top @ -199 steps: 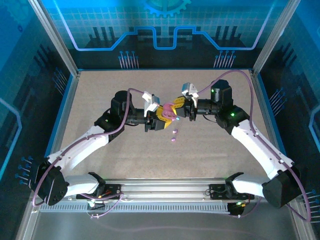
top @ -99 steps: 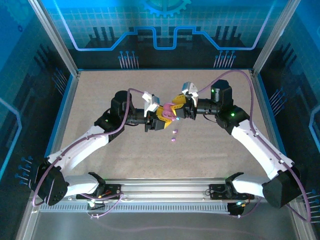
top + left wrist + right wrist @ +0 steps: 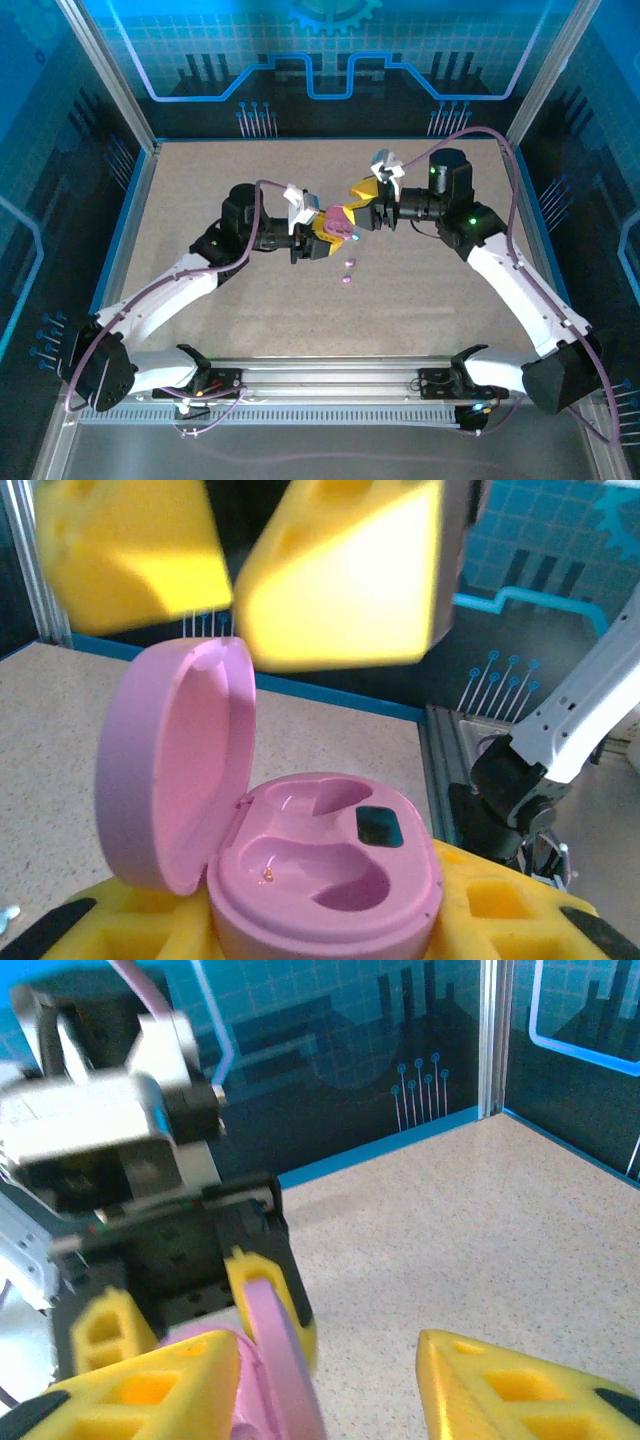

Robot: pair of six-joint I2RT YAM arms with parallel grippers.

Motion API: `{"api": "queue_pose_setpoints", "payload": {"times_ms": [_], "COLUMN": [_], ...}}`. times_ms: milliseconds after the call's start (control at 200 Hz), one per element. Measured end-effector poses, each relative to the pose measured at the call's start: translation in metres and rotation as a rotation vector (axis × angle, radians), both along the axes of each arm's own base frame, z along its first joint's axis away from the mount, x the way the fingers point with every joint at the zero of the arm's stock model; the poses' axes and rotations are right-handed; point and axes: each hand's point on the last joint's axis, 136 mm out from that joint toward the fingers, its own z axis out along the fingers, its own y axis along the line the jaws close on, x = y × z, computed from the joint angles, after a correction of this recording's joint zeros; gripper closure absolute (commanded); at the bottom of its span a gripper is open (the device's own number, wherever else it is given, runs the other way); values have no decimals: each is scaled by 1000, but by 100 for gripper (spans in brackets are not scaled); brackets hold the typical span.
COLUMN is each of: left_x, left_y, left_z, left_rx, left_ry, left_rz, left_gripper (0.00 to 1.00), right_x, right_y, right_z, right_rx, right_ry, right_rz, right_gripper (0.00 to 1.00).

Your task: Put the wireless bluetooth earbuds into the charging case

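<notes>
My right pincer (image 3: pixel 358 201) had been pressed together right at the open case a second earlier; now its yellow fingers stood spread with a plain gap between them, and it had drawn back and up toward the far right, just clear of the case. I read that as a release. My left pincer (image 3: pixel 320 925) had not shifted: its fingers were clamped on either side of the base of the pink charging case (image 3: pixel 320 875), holding it up off the table (image 3: pixel 200 180) with the lid (image 3: pixel 175 760) hinged wide and standing nearly upright. Inside, the tray had two moulded wells. The well farther from the left wrist camera was empty; the small dark teal piece (image 3: pixel 379 826) beside it I took to be a window in the tray. The closer well (image 3: pixel 345 885) was bare, apart from a tiny orange glint near its edge. Below the case, toward the arm bases, the farther purple bud (image 3: pixel 350 263) and the nearer purple bud (image 3: pixel 346 281) lay loose on the table, close together and near the case but apart from it. So I judged both slots open.
</notes>
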Motion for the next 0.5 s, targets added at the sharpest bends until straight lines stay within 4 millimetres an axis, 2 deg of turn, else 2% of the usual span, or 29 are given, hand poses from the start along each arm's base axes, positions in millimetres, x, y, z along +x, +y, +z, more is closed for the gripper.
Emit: {"api": "queue_pose_setpoints", "payload": {"times_ms": [140, 180, 310, 395, 460, 500], "left_x": [7, 9, 16, 19, 21, 22], "left_y": [2, 3, 5, 8, 11, 13], "left_z": [-12, -15, -21, -26, -26, -25], "left_rx": [-5, -6, -19, -24, -28, -32], "left_ry": [5, 5, -5, -12, -23, -33], "left_rz": [51, 66, 112, 147, 170, 183], "left_gripper": [67, 67, 67, 68, 68, 68], "right_x": [-2, -1, 15, 35, 51, 61], "right_y": [-9, -16, -47, -75, -92, -100], "right_z": [15, 20, 25, 11, -11, -31], "right_rx": [20, 24, 30, 25, 11, -7], "right_ry": [25, 37, 100, 202, 313, 401], "right_rz": [-48, -98, -285, -439, -536, -584], "right_gripper": [40, 39, 46, 50, 52, 53]}}
